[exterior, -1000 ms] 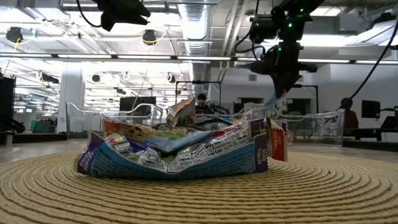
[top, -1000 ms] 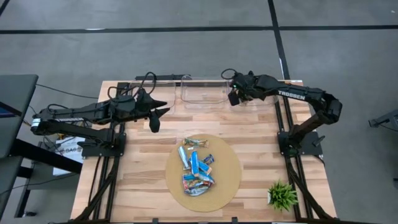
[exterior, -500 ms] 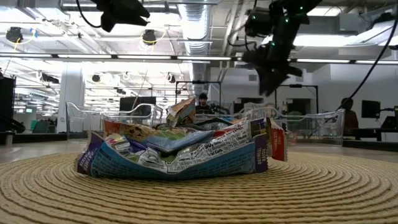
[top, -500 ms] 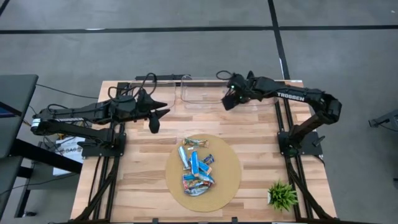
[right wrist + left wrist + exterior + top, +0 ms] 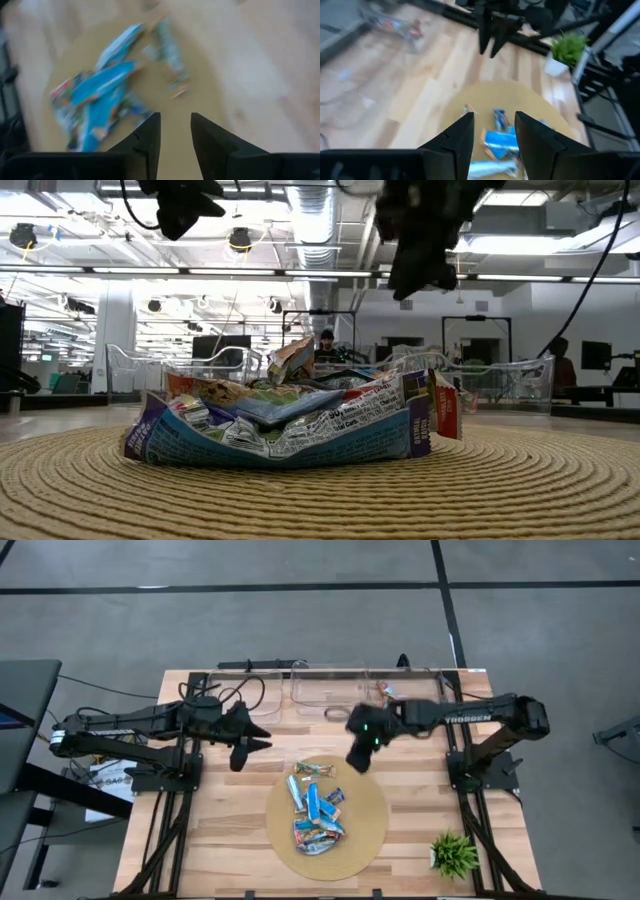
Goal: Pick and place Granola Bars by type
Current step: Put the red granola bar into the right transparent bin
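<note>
The granola bars [image 5: 315, 810] lie in a heap on a round tan disc [image 5: 368, 832] near the middle of the table. Blue-and-white wrappers show on top [image 5: 102, 87], with reddish and greenish ones among them [image 5: 290, 425]. My right gripper [image 5: 357, 758] hangs open above the disc's far edge, pointing down at the heap, with nothing between its fingers [image 5: 175, 117]. My left gripper [image 5: 240, 755] is open and empty over bare wood left of the disc; it faces the heap [image 5: 492, 117]. One reddish bar [image 5: 388, 692] lies in the far right bin.
Three clear plastic bins [image 5: 325, 690] stand in a row along the table's far edge. A small green plant [image 5: 453, 853] sits at the near right corner. Bare wood lies between the disc and the bins. People show in the room beyond the table [image 5: 325, 345].
My right gripper has swung from above the far bins toward the table's near edge and tipped downward, and now hangs over the disc's far edge. A reddish bar shows in the bin where it stood. My left gripper has turned a little toward the heap.
</note>
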Tool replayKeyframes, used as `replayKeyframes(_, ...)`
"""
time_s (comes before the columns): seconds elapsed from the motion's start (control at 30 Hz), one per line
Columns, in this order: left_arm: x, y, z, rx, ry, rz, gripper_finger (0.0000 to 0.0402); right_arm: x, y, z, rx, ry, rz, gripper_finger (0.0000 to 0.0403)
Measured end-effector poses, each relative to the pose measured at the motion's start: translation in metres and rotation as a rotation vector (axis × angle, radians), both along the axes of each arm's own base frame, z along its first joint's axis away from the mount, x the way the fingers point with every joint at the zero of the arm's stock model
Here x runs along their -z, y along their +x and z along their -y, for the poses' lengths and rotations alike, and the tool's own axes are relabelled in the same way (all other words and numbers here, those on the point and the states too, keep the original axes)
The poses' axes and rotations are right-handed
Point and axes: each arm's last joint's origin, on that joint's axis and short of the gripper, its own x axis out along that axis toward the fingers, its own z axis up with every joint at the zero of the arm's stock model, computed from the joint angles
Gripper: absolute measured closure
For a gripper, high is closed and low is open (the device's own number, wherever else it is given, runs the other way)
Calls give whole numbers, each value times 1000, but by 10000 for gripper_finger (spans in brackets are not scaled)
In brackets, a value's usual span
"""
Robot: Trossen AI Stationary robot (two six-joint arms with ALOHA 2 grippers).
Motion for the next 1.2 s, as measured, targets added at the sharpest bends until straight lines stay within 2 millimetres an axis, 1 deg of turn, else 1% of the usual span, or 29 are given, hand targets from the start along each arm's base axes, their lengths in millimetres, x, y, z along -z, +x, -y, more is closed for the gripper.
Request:
replayKeyframes(0.17, 2, -1, 8, 50, -22, -24, 267, 0, -3, -49, -55, 64, -19, 304)
replayKeyframes(0.27, 3, -1, 12, 70, -23, -39, 267, 0, -8, -75, -55, 86, -33, 304)
replayKeyframes(0.33, 4, -2, 13, 79, -24, -49, 267, 0, -11, -90, -41, 89, -39, 304)
replayKeyframes(0.43, 6, -3, 15, 79, -25, -67, 267, 0, -16, -106, -14, 83, -39, 304)
replayKeyframes(0.5, 7, -4, 15, 70, -34, -85, 267, 4, -16, -115, 0, 78, -45, 304)
replayKeyframes(0.6, 10, -5, 14, 56, -37, -116, 267, 17, -12, -127, -12, 81, -81, 304)
replayKeyframes(0.7, 13, -7, 14, 51, -37, -154, 267, 34, 3, -142, -60, 108, -54, 304)
replayKeyframes(0.8, 15, -8, 15, 65, -45, -179, 267, 52, 17, -153, -77, 119, -26, 304)
replayKeyframes(0.87, 16, -9, 17, 95, -61, -193, 267, 63, 20, -157, -83, 112, -47, 304)
replayKeyframes(0.93, 19, -6, 20, 126, -72, -216, 267, 74, 26, -161, -92, 124, -46, 304)
replayKeyframes(1.0, 24, -1, 24, 157, -81, -249, 267, 82, 27, -162, -107, 117, -75, 303)
replayKeyframes(1.07, 28, 6, 27, 176, -81, -272, 267, 88, 33, -165, -123, 131, -56, 303)
replayKeyframes(1.2, 41, 22, 34, 201, -79, -335, 267, 98, 34, -164, -127, 125, -88, 303)
